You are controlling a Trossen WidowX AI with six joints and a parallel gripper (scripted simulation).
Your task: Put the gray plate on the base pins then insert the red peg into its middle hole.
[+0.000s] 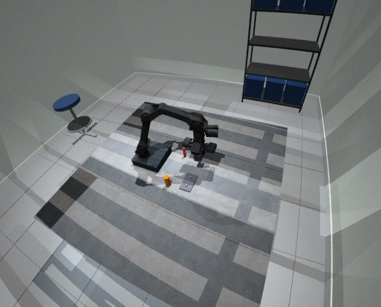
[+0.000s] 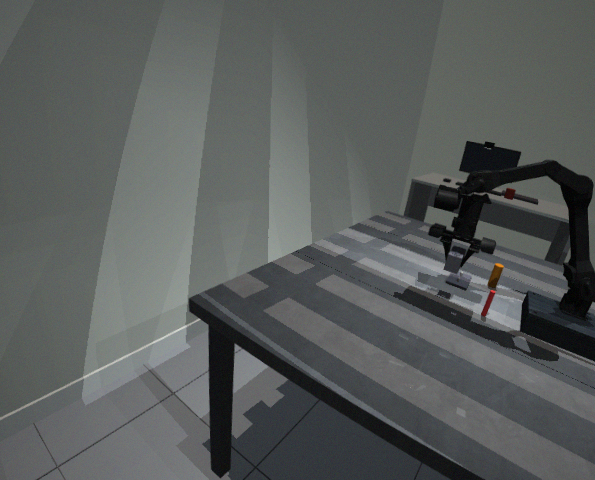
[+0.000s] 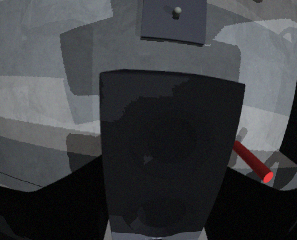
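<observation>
My gripper (image 1: 198,156) (image 2: 455,258) (image 3: 154,156) is shut on the gray plate (image 2: 452,264) (image 3: 163,112). The plate is held above the table and looks dark and shaded in the wrist view, with faint round hole outlines. The flat gray base (image 1: 189,181) (image 2: 457,282) (image 3: 155,22) lies on the table, apart from the plate. Its two pins show in the top view; one shows at the top of the wrist view. The red peg (image 1: 184,152) (image 2: 488,303) (image 3: 253,161) stands upright on the table beside the gripper, towards the arm's mount.
An orange cylinder (image 1: 166,181) (image 2: 495,275) stands upright near the base, on the side of the arm's mount. The arm's dark mounting block (image 1: 157,158) (image 2: 561,325) is on the table (image 2: 369,372). Shelves, a stool and a desk stand farther off.
</observation>
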